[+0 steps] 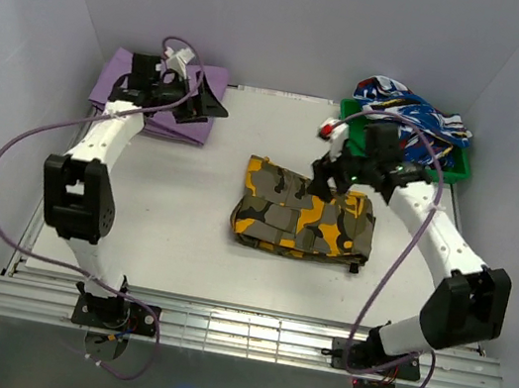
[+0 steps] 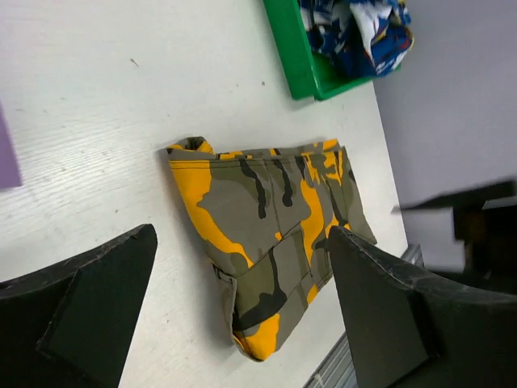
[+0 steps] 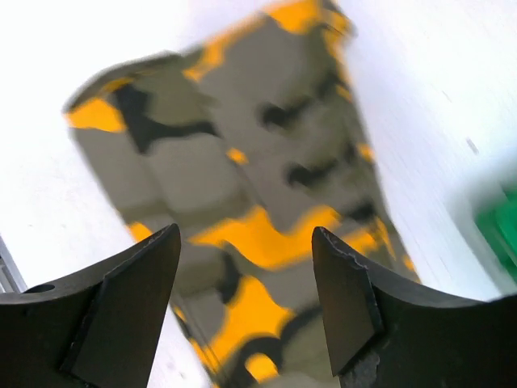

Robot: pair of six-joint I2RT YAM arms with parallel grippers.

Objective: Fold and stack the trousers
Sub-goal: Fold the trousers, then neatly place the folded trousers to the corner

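The trousers (image 1: 303, 220) lie folded into a compact rectangle near the middle of the counter (image 1: 171, 239), flat and with nothing gripping them. The layers sit fairly square on one another, though the edge nearest the arm bases bulges a little and a small dark bit sticks out at the near right corner. I judge the fold done or close to it, with the stacking yet to come.

The right fingers (image 3: 121, 299) hover directly above the far right part of the trousers. They are spread apart and grasp nothing. The wrist view is blurred, but only the camouflage cloth below shows in the gap between them. From that spot they could press the top layer flat or take a fresh pinch of it.

The left fingers (image 2: 97, 307) hang well off to the far left of the trousers, over the nearer edge of a folded purple cloth (image 1: 125, 70). They are released to a wide spread and empty, and their camera looks across bare counter at the trousers. That stand-off probably keeps the left arm clear of the fold. The purple cloth may also be where the stack is meant to go, but that is only a guess.

Just beyond the trousers' far right corner stands a green tray (image 1: 450, 169) holding a blue, white and red garment (image 1: 411, 105), apart from the trousers.
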